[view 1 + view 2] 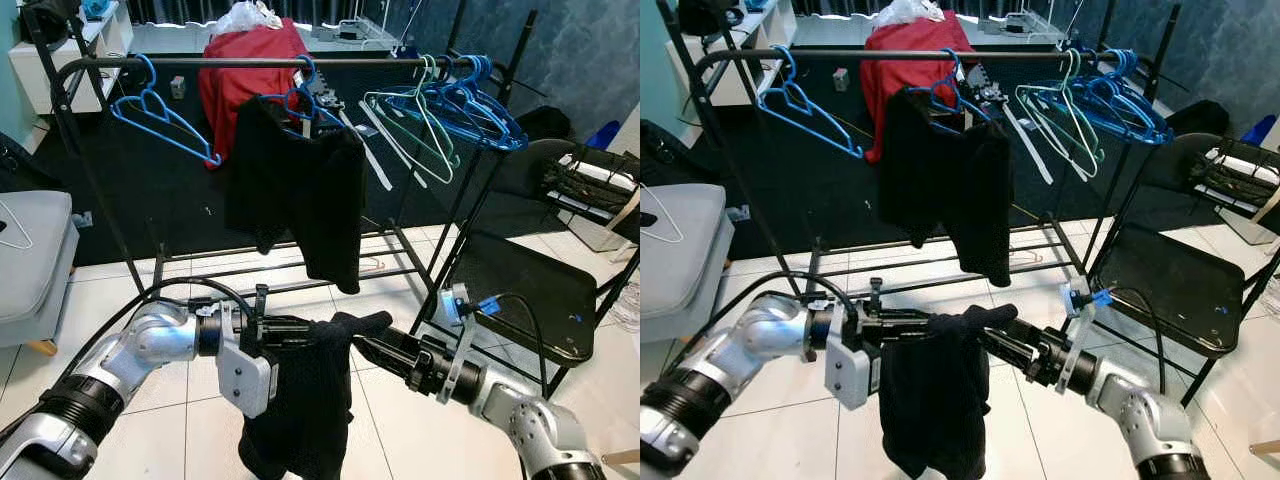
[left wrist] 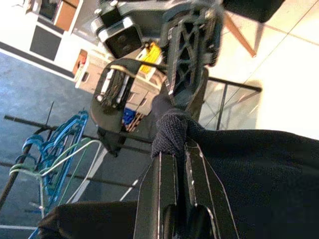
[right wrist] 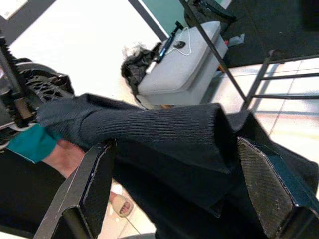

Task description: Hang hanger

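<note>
Black garment [image 1: 300, 400] pinched between left gripper [image 1: 290, 331] and right gripper [image 1: 368, 348].

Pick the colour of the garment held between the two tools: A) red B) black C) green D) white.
B: the garment hanging between the left tool and the right tool is black knit, like the one already on the rack.

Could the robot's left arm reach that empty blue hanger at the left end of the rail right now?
Probably not yet. The left gripper is shut on the black garment, low before the rack, and the blue hanger hangs well above on the rail. Nothing blocks the way.
</note>
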Tool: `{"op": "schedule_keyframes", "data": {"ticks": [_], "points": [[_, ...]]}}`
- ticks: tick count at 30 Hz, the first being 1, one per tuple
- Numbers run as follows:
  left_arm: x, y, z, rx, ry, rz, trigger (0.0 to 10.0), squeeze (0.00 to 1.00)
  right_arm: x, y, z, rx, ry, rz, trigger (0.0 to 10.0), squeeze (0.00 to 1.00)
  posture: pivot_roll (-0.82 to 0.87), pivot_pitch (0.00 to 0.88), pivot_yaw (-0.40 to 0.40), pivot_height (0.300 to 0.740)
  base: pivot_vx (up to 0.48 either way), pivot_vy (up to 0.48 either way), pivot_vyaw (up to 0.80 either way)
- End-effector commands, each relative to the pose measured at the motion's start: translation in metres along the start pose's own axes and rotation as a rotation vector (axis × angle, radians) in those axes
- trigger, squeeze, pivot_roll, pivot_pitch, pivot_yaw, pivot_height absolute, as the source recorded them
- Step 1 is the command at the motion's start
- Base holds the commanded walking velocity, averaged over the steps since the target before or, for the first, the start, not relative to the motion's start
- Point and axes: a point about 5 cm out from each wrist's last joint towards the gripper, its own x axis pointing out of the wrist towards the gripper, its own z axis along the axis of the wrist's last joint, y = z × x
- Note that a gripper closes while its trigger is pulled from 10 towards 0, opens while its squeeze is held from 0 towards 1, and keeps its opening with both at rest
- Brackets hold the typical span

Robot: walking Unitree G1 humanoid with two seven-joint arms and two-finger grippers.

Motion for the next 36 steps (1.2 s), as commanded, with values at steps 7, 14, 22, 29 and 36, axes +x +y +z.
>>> {"op": "schedule_keyframes", "data": {"ticks": [7, 14, 22, 29, 36], "points": [[0.001, -0.001, 0.001, -0.001, -0.008, -0.005, 10.0, 0.05, -0.005, -0.003, 0.002, -0.080, -0.040, -0.067, 10.0, 0.00, -0.10, 0.079, -0.038, 0.740, 0.000, 0.000, 0.00], [0.002, 0.002, 0.002, 0.004, -0.016, -0.013, 10.0, 0.05, -0.003, 0.006, -0.008, -0.031, 0.026, 0.028, 10.0, 0.00, -0.10, 0.081, -0.032, 0.740, 0.000, 0.000, 0.00], [0.005, 0.000, 0.005, 0.007, -0.031, -0.021, 10.0, 0.05, 0.003, 0.015, -0.018, -0.003, 0.156, 0.152, 10.0, 0.00, -0.10, 0.080, -0.033, 0.740, 0.000, 0.000, 0.00], [0.007, -0.006, 0.010, 0.001, -0.053, -0.035, 10.0, 0.05, 0.012, 0.013, -0.008, -0.058, 0.122, 0.147, 10.0, 0.00, -0.09, 0.063, -0.035, 0.740, 0.000, 0.000, 0.00], [0.007, -0.008, 0.010, -0.002, -0.053, -0.043, 10.0, 0.05, 0.018, 0.015, -0.003, -0.057, 0.082, 0.161, 2.8, 0.00, -0.09, 0.051, -0.035, 0.740, 0.000, 0.000, 0.00]]}}
